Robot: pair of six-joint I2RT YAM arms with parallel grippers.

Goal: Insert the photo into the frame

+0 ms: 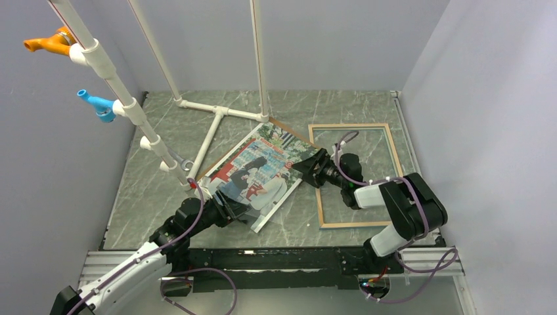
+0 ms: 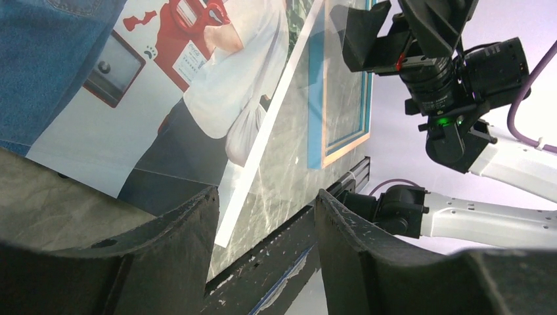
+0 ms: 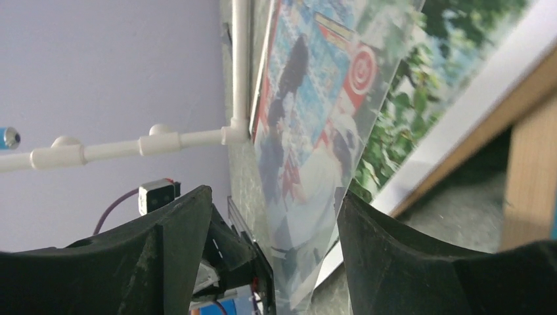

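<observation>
While the frame (image 1: 348, 125) lies on the bench (image 1: 151, 190), left gripper (image 1: 238, 212) and right gripper (image 1: 309, 168), both apart, sit at the photo's (image 1: 263, 172) ends.

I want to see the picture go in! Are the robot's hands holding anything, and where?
Nothing looks gripped. The left gripper stands open around the photo's near edge, the right gripper open around its right corner.

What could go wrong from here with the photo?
1. The left tool and right tool stand open at neighbouring corners of the photo; uneven closing or pulling could crease it.
2. Its right corner lies beside the left rail of the frame, so dragging may snag or shove that frame.
3. The white pipe stand borders its far edge and might catch it.
</observation>
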